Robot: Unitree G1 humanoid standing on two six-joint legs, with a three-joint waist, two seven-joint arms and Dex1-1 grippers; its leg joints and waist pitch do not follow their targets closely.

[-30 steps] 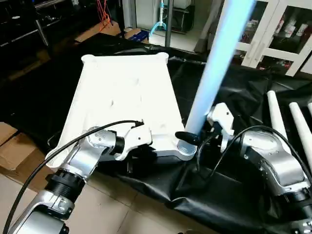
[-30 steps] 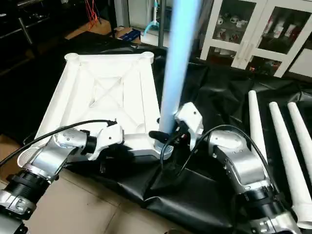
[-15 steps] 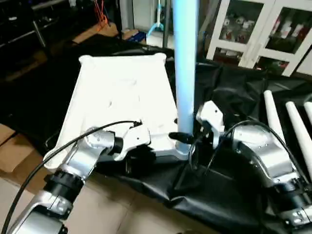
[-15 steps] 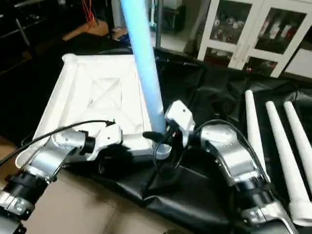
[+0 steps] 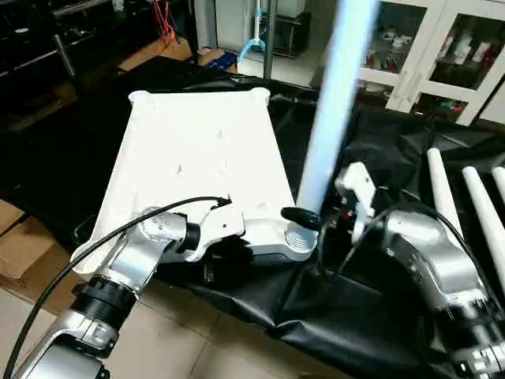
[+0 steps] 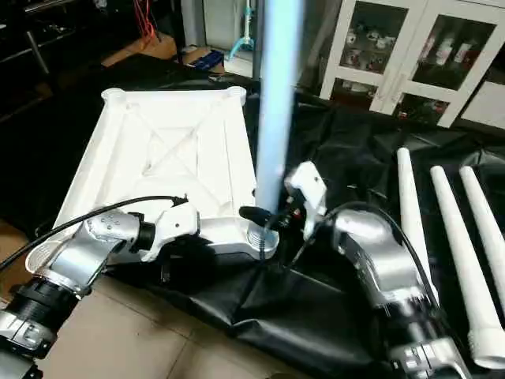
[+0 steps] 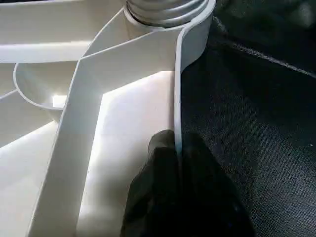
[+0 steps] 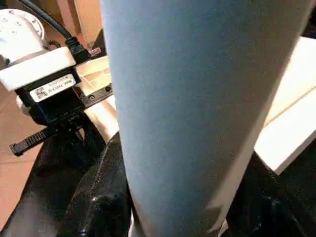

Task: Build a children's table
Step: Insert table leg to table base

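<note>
On the black sheet [image 5: 371, 150] in front of me lies the square table top [image 6: 170, 158], ribbed underside up, its far corners pointing toward the white glass-door cabinet [image 6: 410, 55]. My left gripper [image 7: 177, 163] is pinched on the near rim of the top, fingers pressed together with the thin plastic wall between them, just beside the near right corner socket [image 5: 298, 239]. My right gripper [image 5: 316, 223] is clamped around the base of a long white leg [image 5: 331, 110], which stands in that socket with its grey thread showing and leans slightly to the right. Three spare legs [image 6: 442, 229] lie side by side on the sheet, well apart to my right.
</note>
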